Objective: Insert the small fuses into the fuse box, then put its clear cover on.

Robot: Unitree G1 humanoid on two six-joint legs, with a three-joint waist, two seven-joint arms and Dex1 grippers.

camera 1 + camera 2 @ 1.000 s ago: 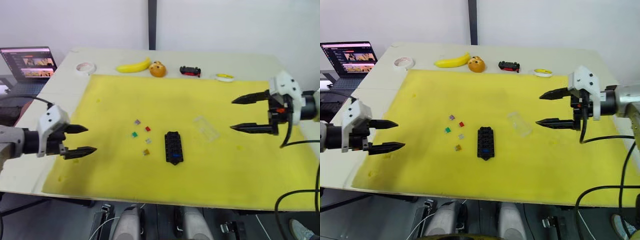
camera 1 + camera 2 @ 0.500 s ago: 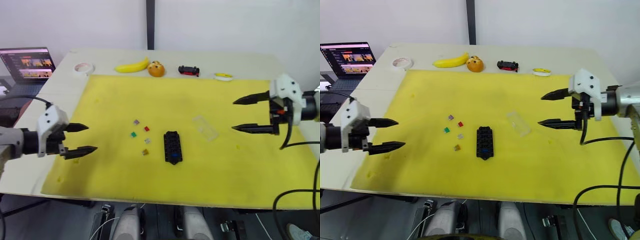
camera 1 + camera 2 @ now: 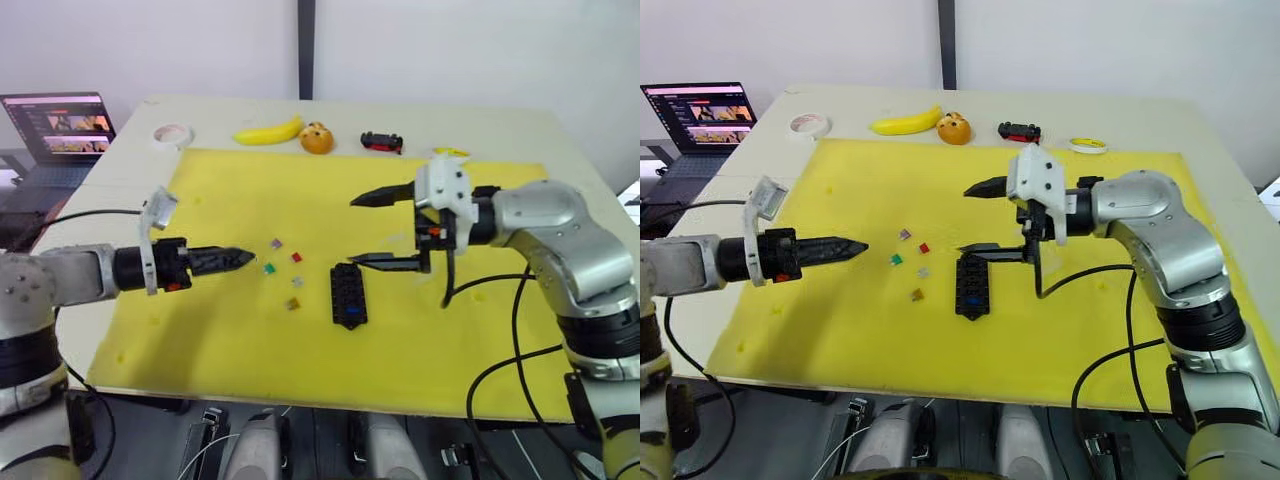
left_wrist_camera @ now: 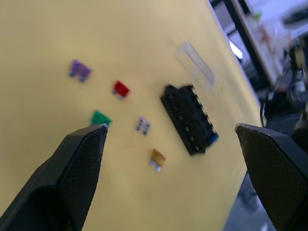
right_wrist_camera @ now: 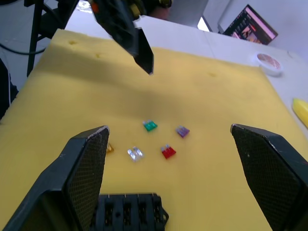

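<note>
Fuse pickup is judged begun: tiny coloured plastic blade fuses [image 3: 283, 270] are left loose beside black slotted fuse box [image 3: 347, 294]; both claws, left [image 4: 171, 132] & right [image 3: 370, 230], are held released; a precise pinch is needed next

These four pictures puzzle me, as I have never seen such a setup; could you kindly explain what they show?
It is a two-armed robot working at a table. The two wide pictures come from cameras in its head, looking down; the two close ones come from cameras on its wrists, looking out between the black fingers. The left gripper and right gripper are both open and hold nothing. On the yellow mat lie a black fuse box, five loose small fuses beside it and a clear cover. Beyond the mat are a banana, an orange, a toy car and two tape rolls. A laptop sits off to the left.
</note>
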